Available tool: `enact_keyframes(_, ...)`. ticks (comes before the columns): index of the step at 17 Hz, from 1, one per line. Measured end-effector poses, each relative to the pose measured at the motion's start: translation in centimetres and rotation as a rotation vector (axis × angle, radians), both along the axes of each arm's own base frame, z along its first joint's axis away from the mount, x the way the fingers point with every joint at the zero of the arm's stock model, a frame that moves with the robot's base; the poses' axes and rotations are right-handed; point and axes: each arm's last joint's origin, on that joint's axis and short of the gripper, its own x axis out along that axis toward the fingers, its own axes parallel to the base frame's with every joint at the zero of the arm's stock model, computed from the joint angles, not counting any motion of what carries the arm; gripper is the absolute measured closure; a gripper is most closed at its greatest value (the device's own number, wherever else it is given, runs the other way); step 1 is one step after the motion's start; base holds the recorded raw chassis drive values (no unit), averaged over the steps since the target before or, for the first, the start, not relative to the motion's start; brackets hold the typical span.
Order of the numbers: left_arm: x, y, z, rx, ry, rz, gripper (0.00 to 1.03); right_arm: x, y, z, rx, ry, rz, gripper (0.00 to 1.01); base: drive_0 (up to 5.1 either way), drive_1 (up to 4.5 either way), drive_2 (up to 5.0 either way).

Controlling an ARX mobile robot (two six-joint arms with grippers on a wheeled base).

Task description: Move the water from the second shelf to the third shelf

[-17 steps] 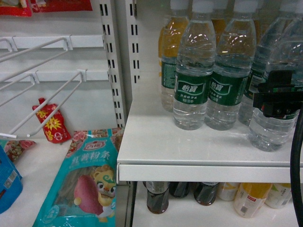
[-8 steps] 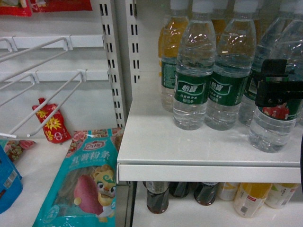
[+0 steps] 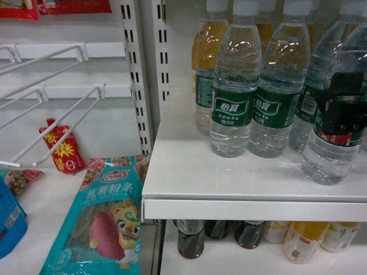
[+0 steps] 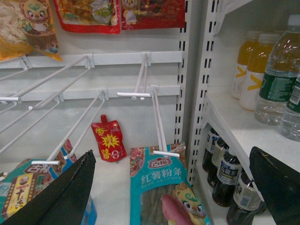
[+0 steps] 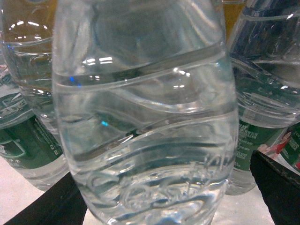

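Several clear ribbed water bottles with green labels stand on the white shelf [image 3: 229,177]. My right gripper [image 3: 344,109] is at the label of the front right water bottle [image 3: 330,157]. In the right wrist view that water bottle [image 5: 145,117] fills the space between the fingers of my right gripper [image 5: 164,201]. The right finger [image 5: 276,187] stands apart from it, so the gripper is open around the bottle. My left gripper [image 4: 168,197] hangs open and empty over the snack bay, out of the head view.
More water bottles [image 3: 235,86] and orange drinks stand behind. Dark cola bottles [image 3: 191,238] and yellow drinks [image 3: 304,240] fill the shelf below. To the left are wire hooks [image 3: 57,120], a teal packet [image 3: 106,217] and a red pouch [image 3: 62,149].
My right gripper has risen and shifted right along the front right water bottle, staying at its label. The bottle stays on the shelf.
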Motion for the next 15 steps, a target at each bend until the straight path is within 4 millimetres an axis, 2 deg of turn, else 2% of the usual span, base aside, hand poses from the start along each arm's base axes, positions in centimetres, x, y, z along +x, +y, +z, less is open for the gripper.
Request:
enact_keyframes(4,0.0,0.0,0.0,0.000,0.000,0.000,0.05,-1.1,-0.3,0.3,0.004,0.020,0.022,0.03,0.0,0.00,0.0)
enact_keyframes(10,0.0,0.0,0.0,0.000,0.000,0.000,0.05,-4.1,-0.8,1.4,0.005,0.028,0.042,0.03,0.0,0.00,0.0)
enact_keyframes(14,0.0,0.0,0.0,0.000,0.000,0.000,0.05,-8.2,-1.0,2.8,-0.006,0.006,0.043,0.03,0.0,0.00,0.0)
enact_keyframes(15,0.0,0.0,0.0,0.000,0.000,0.000,0.05,-8.6,-0.9,2.9,-0.007,0.005,0.043,0.03,0.0,0.00,0.0)
